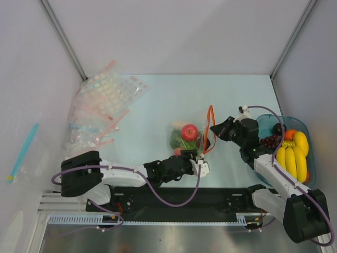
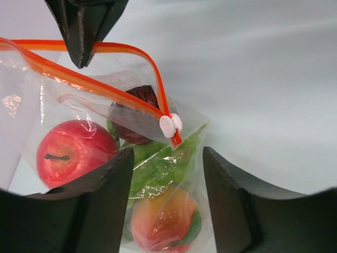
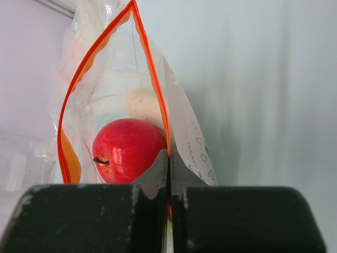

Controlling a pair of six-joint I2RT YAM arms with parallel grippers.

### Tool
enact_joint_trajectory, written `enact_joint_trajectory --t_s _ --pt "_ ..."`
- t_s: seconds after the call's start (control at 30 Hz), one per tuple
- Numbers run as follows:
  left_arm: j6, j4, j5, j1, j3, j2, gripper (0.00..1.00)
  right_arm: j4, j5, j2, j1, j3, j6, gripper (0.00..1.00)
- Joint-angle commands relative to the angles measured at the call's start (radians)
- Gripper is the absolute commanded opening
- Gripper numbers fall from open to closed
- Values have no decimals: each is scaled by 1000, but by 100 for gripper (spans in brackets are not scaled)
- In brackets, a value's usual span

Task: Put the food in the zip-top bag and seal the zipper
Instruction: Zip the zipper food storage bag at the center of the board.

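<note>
The clear zip-top bag (image 1: 185,139) lies mid-table, its mouth open. Inside it I see a red apple (image 2: 73,150), green pieces (image 2: 158,163), a dark red piece (image 2: 134,108), a peach-coloured piece (image 2: 166,219) and a white radish (image 3: 141,104). My right gripper (image 1: 215,129) is shut on the red-orange zipper strip (image 3: 152,79) and holds the mouth edge up. The white slider (image 2: 170,125) sits at the strip's near end. My left gripper (image 2: 167,158) is open, its fingers on either side of the bag's near end, not closed on it.
A heap of dotted clear bags with pink strips (image 1: 100,108) lies at the back left. A blue tray (image 1: 295,121) at the right holds yellow bananas (image 1: 294,155), purple grapes (image 1: 270,140) and an orange ball (image 1: 290,134). White walls enclose the table.
</note>
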Motion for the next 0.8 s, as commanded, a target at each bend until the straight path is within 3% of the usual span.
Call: enact_joint_trajectory --t_s 0.0,0.3,0.53,0.7,0.77 --pt "32 29 -69 -3 68 61 58 37 -15 -19 -5 0 7 0" --pt "31 75 -67 -3 88 92 41 37 -13 -31 -3 -3 1 0" --pt "23 44 -56 -3 104 75 0 37 -13 -36 -3 -3 -4 0" --pt "-15 18 -20 -3 67 -27 0 13 2 -70 -5 1 -31 0" --pt "-38 -9 -7 -1 64 -96 0 2 17 -102 -5 1 -42 7"
